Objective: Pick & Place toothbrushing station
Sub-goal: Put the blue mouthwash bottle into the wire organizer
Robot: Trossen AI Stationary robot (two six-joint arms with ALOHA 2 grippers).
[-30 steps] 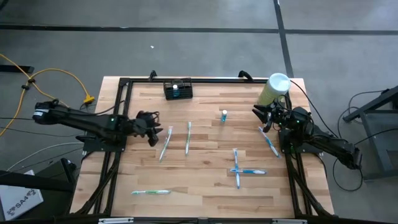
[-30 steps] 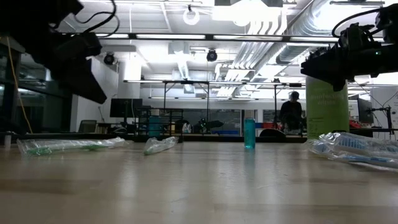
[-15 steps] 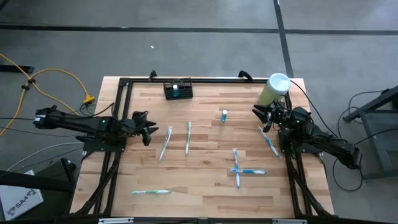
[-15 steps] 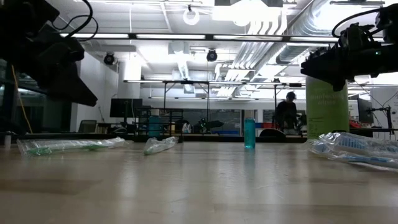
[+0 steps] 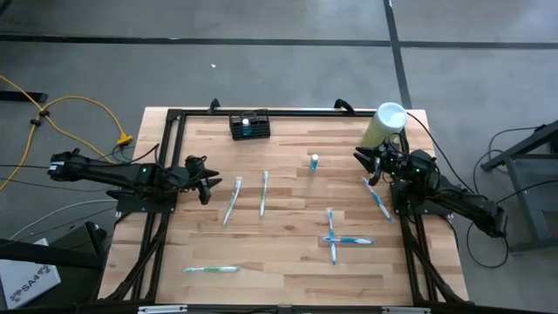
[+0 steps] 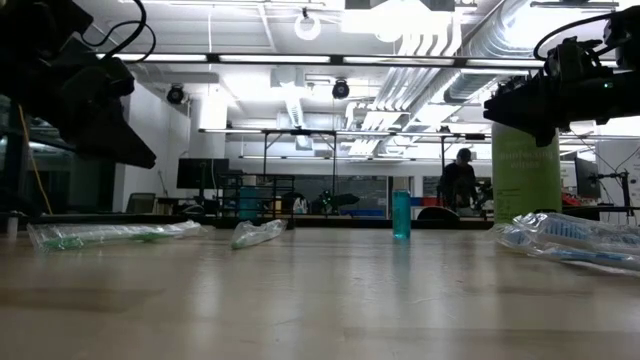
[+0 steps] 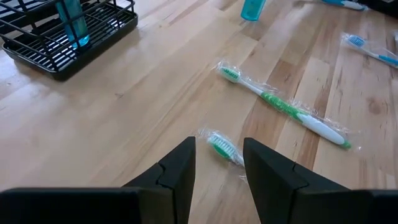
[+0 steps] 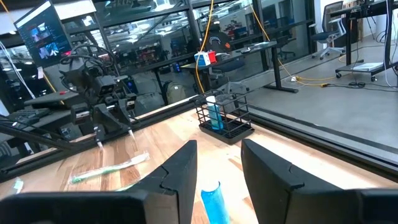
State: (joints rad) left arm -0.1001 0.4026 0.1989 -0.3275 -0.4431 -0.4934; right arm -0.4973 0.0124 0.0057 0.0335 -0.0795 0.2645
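Note:
The toothbrushing station, a small black wire caddy [image 5: 249, 126] with a blue item in it, stands on its base near the table's far edge; it also shows in the left wrist view [image 7: 37, 43] and the right wrist view [image 8: 225, 118]. My left gripper [image 5: 207, 186] is open and empty above the table's left side, near a wrapped green toothbrush [image 7: 221, 148]. My right gripper [image 5: 370, 166] is open and empty at the right, beside the pale green cylinder [image 5: 384, 127].
Several wrapped toothbrushes lie on the wood: two left of centre [image 5: 232, 201] [image 5: 263, 192], a crossed pair right of centre [image 5: 333, 237], one at the right [image 5: 377, 198], one near the front [image 5: 211, 269]. A small blue bottle [image 5: 313, 161] stands mid-table.
My left gripper has drawn back a little toward the table's left edge, away from the toothbrushes, and then kept still. Nothing on the table has moved.

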